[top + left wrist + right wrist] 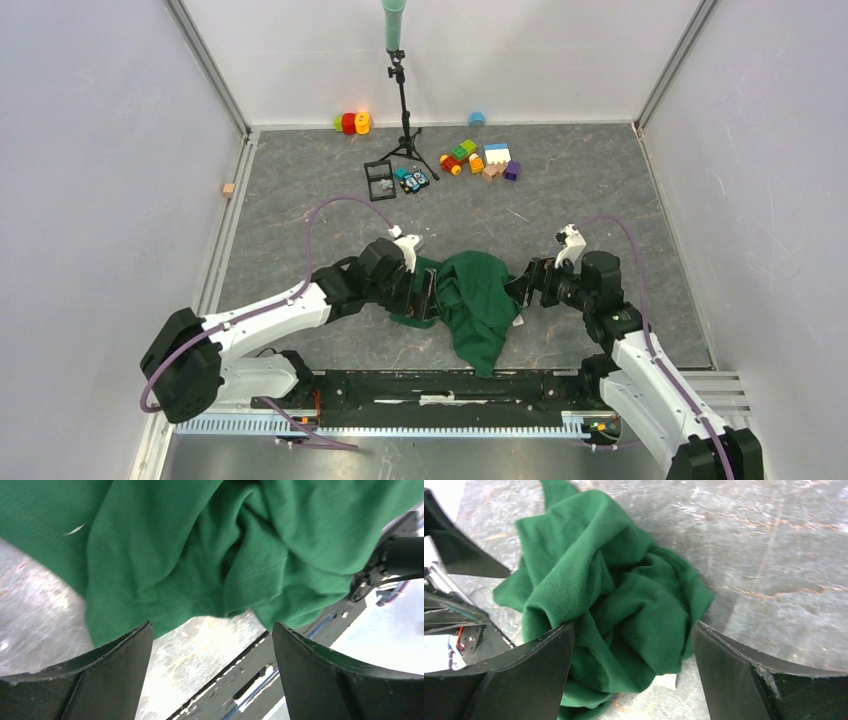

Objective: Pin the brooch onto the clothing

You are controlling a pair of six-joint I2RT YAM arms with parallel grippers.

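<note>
Clothing (475, 300) lies crumpled low at centre of the grey marbled counter (600, 190), with white walls around. Toy blocks (480, 158) and a tripod (405, 120) stand well apart near the top edge. Left arm (270, 315) and right arm (640, 370) reach inward, flanking it. Left wrist: left jaws spread, empty, fabric filling the top. Right wrist: right jaws spread, empty, the heap at centre left.

Shirt (476, 296) blocks passage between left tool (430, 296) and right tool (521, 291).
</note>
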